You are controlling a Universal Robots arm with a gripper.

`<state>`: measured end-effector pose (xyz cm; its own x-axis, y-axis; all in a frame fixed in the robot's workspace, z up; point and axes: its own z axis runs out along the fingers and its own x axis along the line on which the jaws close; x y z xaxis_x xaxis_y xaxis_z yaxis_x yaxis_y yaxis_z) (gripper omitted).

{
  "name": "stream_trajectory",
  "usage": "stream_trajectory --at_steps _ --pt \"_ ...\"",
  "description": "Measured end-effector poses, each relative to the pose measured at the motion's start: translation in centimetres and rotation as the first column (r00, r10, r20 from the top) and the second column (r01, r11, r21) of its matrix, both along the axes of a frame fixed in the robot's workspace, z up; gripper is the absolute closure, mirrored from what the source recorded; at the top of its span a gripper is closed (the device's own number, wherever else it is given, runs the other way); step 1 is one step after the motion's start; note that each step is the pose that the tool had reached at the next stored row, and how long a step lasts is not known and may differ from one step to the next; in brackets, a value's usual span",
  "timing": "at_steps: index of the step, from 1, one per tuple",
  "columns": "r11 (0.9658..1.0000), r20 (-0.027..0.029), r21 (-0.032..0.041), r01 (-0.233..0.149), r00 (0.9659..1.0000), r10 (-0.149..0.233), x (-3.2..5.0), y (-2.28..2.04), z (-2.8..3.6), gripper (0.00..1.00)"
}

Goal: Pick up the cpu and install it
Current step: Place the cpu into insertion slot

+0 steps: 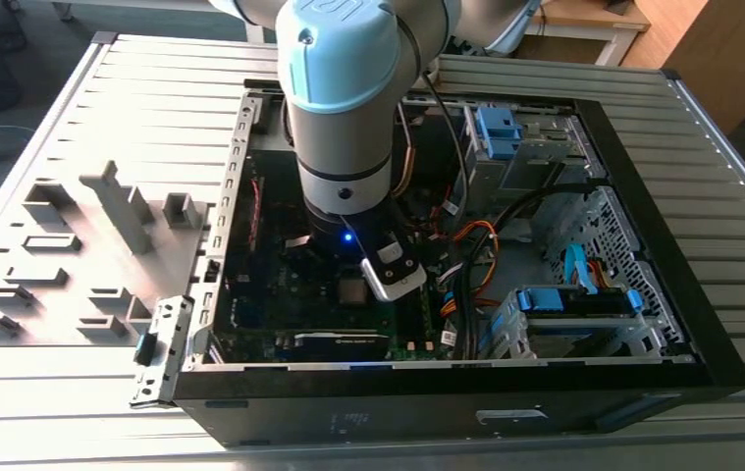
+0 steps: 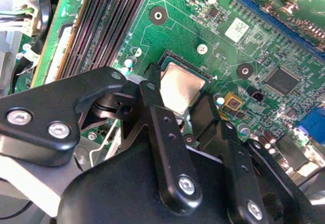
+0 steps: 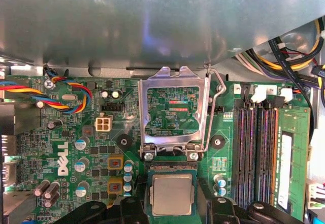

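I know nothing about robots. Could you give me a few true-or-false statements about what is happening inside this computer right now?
1. The cpu is down on the green board. True.
2. The metal frame is clamped down over the cpu. False: it is flipped open and sits beside the cpu.
3. The case is closed. False: it lies open, and the arm reaches into it.
4. The gripper is right at the cpu. True.
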<state>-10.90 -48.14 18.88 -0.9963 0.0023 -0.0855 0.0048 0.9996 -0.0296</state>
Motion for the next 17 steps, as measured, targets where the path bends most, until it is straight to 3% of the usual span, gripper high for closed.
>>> stream_trajectory --at_steps 10,17 --pt "1.0000 0.0002 0.0005 0.000 1.0000 0.000 0.01 0.01 0.50 0.53" --pt "1.0000 0.0000 0.0001 0.000 1.0000 0.000 0.00 0.00 0.53 0.53"
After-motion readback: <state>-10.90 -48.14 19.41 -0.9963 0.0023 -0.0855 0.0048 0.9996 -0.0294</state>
